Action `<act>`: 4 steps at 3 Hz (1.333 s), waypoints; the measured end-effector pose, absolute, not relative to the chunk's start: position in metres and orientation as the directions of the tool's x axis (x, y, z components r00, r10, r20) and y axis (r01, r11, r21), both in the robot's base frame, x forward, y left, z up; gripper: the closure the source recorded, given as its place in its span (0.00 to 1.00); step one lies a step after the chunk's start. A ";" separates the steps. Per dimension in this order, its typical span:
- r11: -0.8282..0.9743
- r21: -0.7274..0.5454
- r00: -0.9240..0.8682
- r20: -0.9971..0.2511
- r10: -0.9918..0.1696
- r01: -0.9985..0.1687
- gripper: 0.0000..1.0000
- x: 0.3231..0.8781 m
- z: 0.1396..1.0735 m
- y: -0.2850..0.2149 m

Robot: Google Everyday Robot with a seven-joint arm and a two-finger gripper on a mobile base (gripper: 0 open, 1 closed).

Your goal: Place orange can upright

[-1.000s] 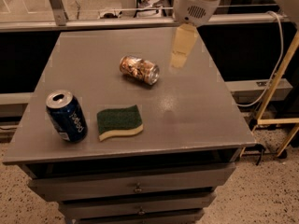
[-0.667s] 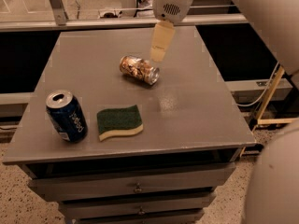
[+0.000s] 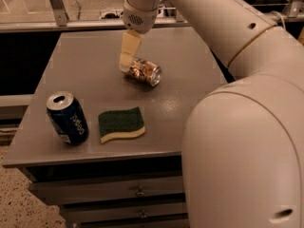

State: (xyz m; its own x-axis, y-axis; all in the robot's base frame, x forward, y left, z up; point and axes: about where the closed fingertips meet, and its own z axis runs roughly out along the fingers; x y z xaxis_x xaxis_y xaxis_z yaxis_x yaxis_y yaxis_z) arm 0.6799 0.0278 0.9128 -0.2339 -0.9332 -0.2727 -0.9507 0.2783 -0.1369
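Observation:
The orange can [image 3: 144,71] lies on its side near the middle of the grey table [image 3: 190,99], its silver end facing right and toward me. My gripper [image 3: 126,63] hangs down from the white arm and its tip is at the can's left end, touching or just above it. The cream fingers [image 3: 129,49] are wide open. The big white arm fills the right side of the view and hides the table's right part.
A blue Pepsi can [image 3: 67,118] stands upright at the table's front left. A green and yellow sponge [image 3: 121,124] lies beside it, in front of the orange can. Drawers [image 3: 137,191] sit under the tabletop. A metal rail [image 3: 57,25] runs behind the table.
The arm has swung left and down. The gripper went from above the table's right of the can to the can's left end. The can, sponge and blue can have not moved.

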 end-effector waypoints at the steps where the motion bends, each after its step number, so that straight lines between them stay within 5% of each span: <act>1: 0.356 -0.134 -0.321 -0.225 -0.920 -0.925 0.00 0.686 0.898 0.052; 4: 0.523 -0.182 -0.513 -0.103 -0.852 -0.833 0.00 0.682 0.854 0.060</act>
